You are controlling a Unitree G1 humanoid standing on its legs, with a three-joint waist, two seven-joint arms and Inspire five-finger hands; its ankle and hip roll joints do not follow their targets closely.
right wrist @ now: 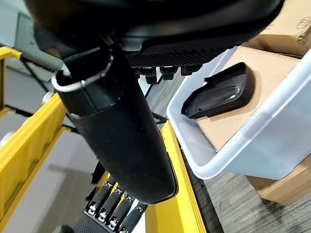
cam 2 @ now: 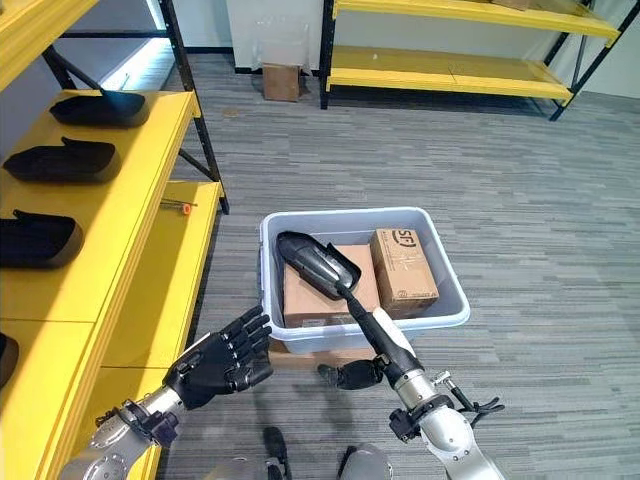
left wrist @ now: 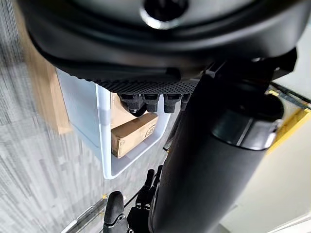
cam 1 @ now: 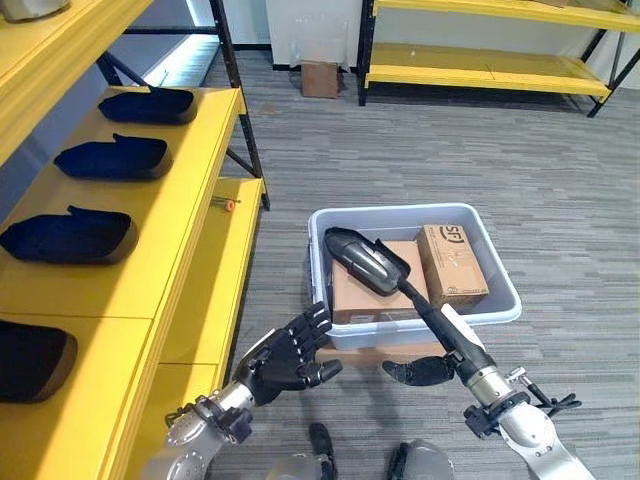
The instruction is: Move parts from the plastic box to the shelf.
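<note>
A grey plastic box (cam 1: 400,212) stands in front of me. Inside it a black part (cam 1: 362,260) rests on a flat cardboard carton (cam 1: 372,298), also seen as the black part (right wrist: 221,92) past my right fingers. My right hand (cam 1: 425,372) is open just outside the box's near wall, its fingers raised over the rim toward the part, holding nothing. My left hand (cam 1: 285,358) is open with spread fingers, left of the box beside the yellow shelf (cam 1: 170,230). Several black parts (cam 1: 70,238) lie along that shelf.
A smaller cardboard carton (cam 1: 452,265) sits in the box's right half. The box stands on a brown carton (cam 1: 390,353). A small orange item (cam 1: 229,205) lies on the lower shelf board. Another yellow rack (cam 1: 480,65) and a cardboard box (cam 1: 320,78) stand far back.
</note>
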